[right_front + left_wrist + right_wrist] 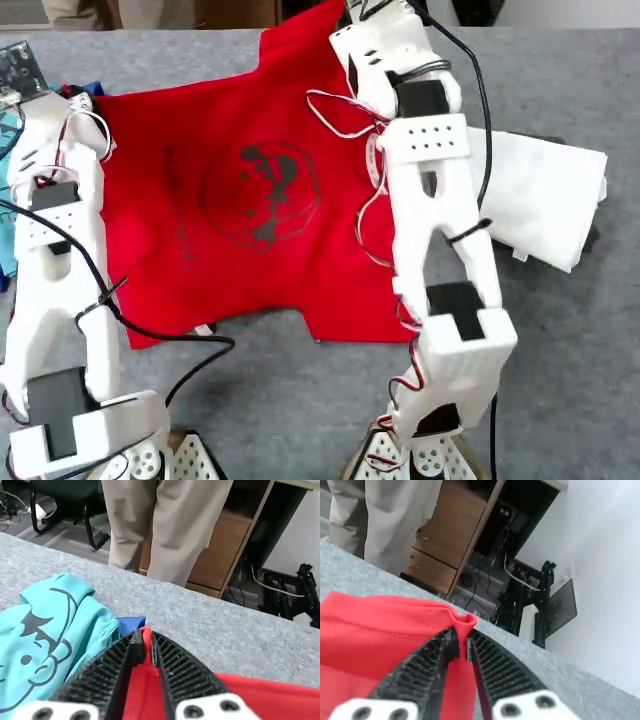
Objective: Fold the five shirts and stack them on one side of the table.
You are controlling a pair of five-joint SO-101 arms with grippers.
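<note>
The red shirt [240,200] is spread out in the middle of the grey worktop [560,90], its far side held up off it. The left fingers [112,662] are clamped on its far left corner. The right fingers [495,665] are closed on its far right corner, with a small fold of cloth between them. A folded white shirt [545,195] sits to its right, and a cyan shirt [45,645] lies at the far left.
</note>
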